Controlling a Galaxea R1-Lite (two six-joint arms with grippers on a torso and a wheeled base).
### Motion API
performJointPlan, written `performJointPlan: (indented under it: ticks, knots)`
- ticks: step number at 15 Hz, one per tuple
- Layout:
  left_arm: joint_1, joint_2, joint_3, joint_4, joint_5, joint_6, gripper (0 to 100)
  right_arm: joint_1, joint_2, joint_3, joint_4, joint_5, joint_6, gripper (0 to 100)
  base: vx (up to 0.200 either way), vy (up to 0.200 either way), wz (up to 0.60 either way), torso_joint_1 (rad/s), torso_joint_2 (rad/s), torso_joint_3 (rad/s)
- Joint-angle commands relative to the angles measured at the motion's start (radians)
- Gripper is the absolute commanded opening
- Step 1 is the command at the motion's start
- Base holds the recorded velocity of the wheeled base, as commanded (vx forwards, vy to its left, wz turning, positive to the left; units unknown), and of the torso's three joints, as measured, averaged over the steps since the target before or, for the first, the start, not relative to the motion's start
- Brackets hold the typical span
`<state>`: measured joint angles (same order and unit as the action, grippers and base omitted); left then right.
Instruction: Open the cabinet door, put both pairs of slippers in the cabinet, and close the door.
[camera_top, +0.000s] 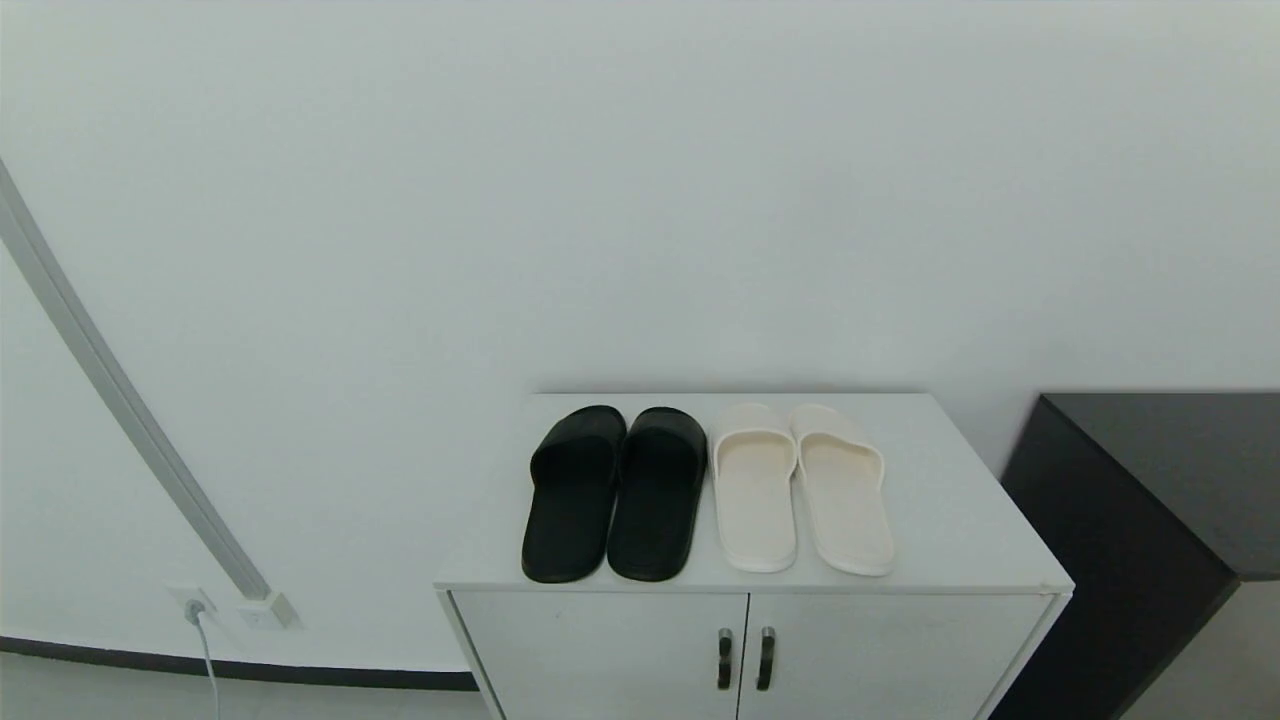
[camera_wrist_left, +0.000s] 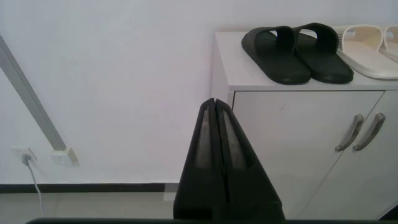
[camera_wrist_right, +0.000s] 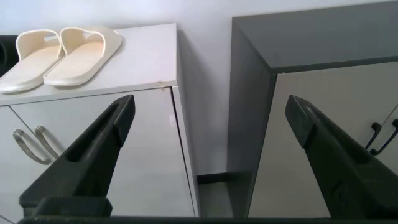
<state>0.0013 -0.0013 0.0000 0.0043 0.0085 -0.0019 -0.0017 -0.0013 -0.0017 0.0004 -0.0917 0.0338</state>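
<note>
White laminate covers the cabinet (camera_top: 950, 520), and its two doors are shut, with the paired handles (camera_top: 724, 658) side by side at the middle seam. On its top lie the black slippers (camera_top: 612, 490) and the cream slippers (camera_top: 800, 485), four in a row with toes toward the wall. The black pair touches along its inner edges, and the cream pair sits just beside it.

The left gripper (camera_wrist_left: 214, 102) is held out level, pointing at the cabinet's left front corner. Its jaws are pressed flat together with nothing between them. Ahead of those jaws and off to their right side rest the black slippers, well apart from the fingertips. The handles are farther to the right again.

The right gripper (camera_wrist_right: 211, 106) also points forward, with its jaws spread wide and empty. Straight beyond the gap between them is the narrow space dividing the white cabinet from a dark cabinet (camera_top: 1150, 500). The cream slippers lie ahead and to the left of its left finger (camera_wrist_right: 118, 121), untouched. Both grippers are clear of the doors.
</note>
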Motion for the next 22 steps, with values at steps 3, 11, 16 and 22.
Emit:
performJointPlan:
  ticks: [3, 11, 16, 22]
  knots:
    - [0.0, 0.001, -0.002, 0.0, -0.001, -0.003, 0, 0.0, 0.001, -0.001, -0.003, -0.002, 0.0, 100, 0.0, 0.0, 0.0, 0.0, 0.0, 0.0]
    - [0.0, 0.001, 0.0, 0.0, -0.001, -0.003, 0, 0.032, 0.285, -0.153, 0.058, 0.115, 0.055, 100, 0.0, 0.0, 0.0, 0.0, 0.0, 0.0]
    - [0.0, 0.001, 0.0, 0.0, -0.001, -0.001, 0, 0.094, 0.662, -0.205, -0.165, 0.167, 0.049, 100, 0.0, 0.0, 0.0, 0.0, 0.0, 0.0]
    - [0.0, 0.001, 0.0, 0.0, -0.001, 0.0, 0, 0.505, 1.005, -0.32, -0.389, -0.102, 0.163, 100, 0.0, 0.0, 0.0, 0.0, 0.0, 0.0]
